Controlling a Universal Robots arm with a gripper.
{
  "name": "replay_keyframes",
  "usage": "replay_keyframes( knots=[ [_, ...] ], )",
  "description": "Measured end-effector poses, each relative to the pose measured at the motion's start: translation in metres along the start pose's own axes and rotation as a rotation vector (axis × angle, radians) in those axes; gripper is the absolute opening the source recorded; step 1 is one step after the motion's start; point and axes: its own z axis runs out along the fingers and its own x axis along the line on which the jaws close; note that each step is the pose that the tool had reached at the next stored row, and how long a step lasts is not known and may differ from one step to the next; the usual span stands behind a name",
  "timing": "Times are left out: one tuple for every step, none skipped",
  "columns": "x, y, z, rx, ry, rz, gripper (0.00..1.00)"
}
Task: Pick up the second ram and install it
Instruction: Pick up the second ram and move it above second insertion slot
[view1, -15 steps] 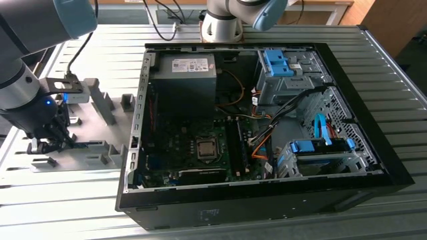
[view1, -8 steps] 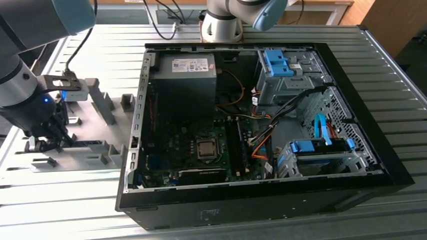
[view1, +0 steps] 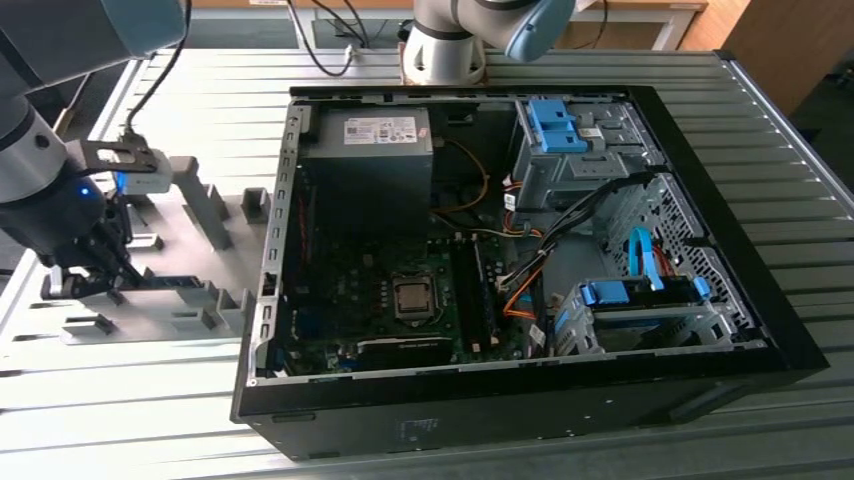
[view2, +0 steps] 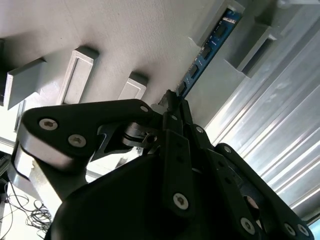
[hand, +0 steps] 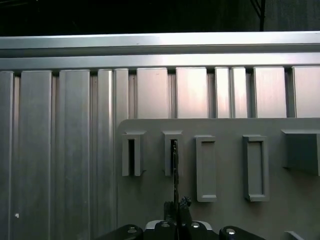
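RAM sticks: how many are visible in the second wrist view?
1: the second ram, standing on edge in the grey fixture, just ahead of the gripper. Others may be hidden.

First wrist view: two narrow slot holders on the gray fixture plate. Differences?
The end slot holder, by the fixture plate's edge, shows an empty dark slot; the next slot holder has the second ram edge-on in its slot. The gripper lines up with the next slot holder, not the end slot holder. Both are raised gray blocks of like size.
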Motion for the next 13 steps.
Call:
replay_keyframes(
  knots=[
    [0.0,0.0,-0.0014,-0.0001,0.0,0.0,0.14],
    [0.0,0.0,-0.0024,0.0,0.0,0.0,0.14],
    [0.0,0.0001,-0.0037,0.0,0.0,0.0,0.14],
    [-0.0001,0.0001,-0.0051,-0.0001,0.0001,0.0,0.14],
    [-0.0001,0.0001,-0.0066,-0.0001,0.0,0.0,0.14],
    [-0.0001,0.0002,-0.0082,-0.0001,0.0001,0.0,0.14],
    [-0.0001,0.0002,-0.0097,-0.0001,0.0001,0.0,0.14],
    [-0.0002,0.0002,-0.0111,0.0,0.0,0.0,0.14],
    [-0.0002,0.0002,-0.0126,0.0,0.0,0.0,0.14],
    [-0.0002,0.0002,-0.0143,-0.0001,0.0,0.0,0.14],
    [-0.0002,0.0003,-0.0159,0.0,0.0,0.0,0.14],
    [-0.0003,0.0003,-0.0178,-0.0001,0.0,0.0,0.14],
    [-0.0003,0.0003,-0.0193,-0.0001,0.0001,0.0,0.14]
  ],
)
